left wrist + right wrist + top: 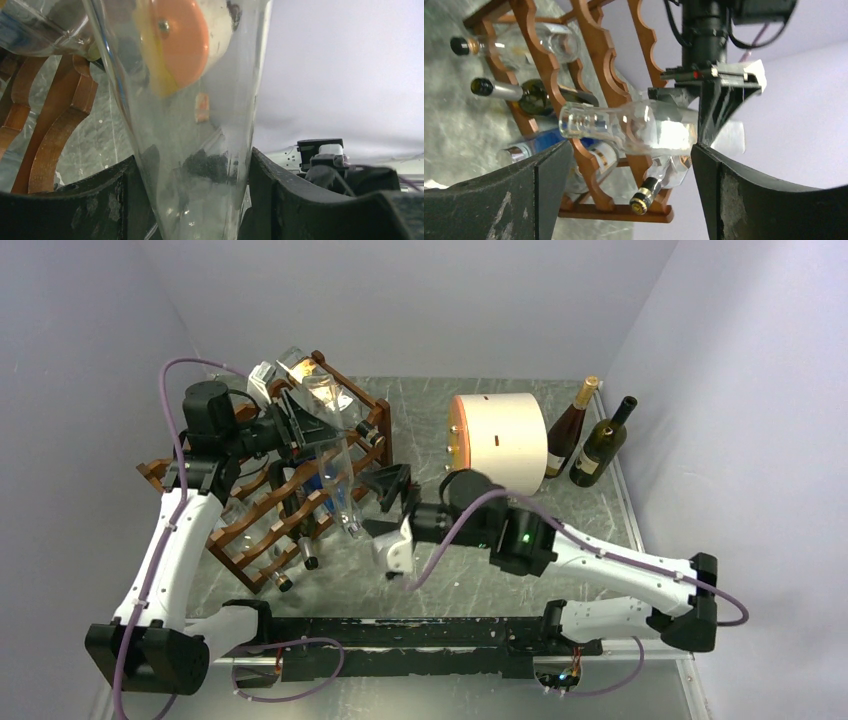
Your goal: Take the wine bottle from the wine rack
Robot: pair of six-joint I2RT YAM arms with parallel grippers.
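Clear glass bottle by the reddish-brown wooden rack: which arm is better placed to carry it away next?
Right. The left fingers are shut around the clear glass bottle; the right fingers stand open, facing its mouth, holding nothing.

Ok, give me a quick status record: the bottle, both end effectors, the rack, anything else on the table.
bottle: clear glass, gripped around its body
left end effector: shut on bottle
right end effector: open, facing the bottle's mouth end, not gripping
rack: brown wood, holds several other bottles
bottle free of rack: cannot tell
also there: cream drum, two dark bottles beside it
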